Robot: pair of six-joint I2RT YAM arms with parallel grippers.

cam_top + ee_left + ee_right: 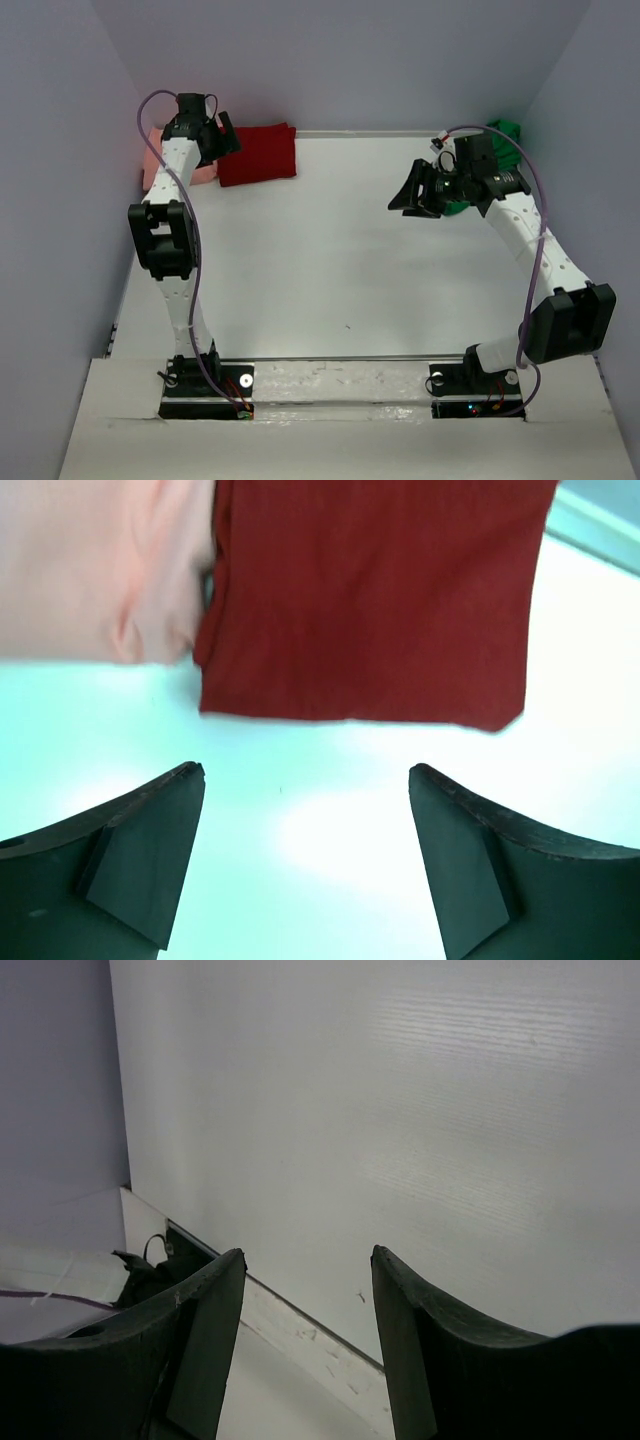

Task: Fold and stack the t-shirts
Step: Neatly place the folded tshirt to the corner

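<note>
A folded dark red cloth t-shirt (257, 155) lies at the far left of the white table (340, 260). Touching its left edge is a folded salmon pink cloth t-shirt (153, 152) in the corner. The left gripper (222, 136) hovers just in front of the red shirt's near edge, with its jaws spread wide and holding nothing. A bright green cloth t-shirt (508, 132) sits in the far right corner. The right gripper (408, 197) hangs just beside it, facing away, parted and empty.
</note>
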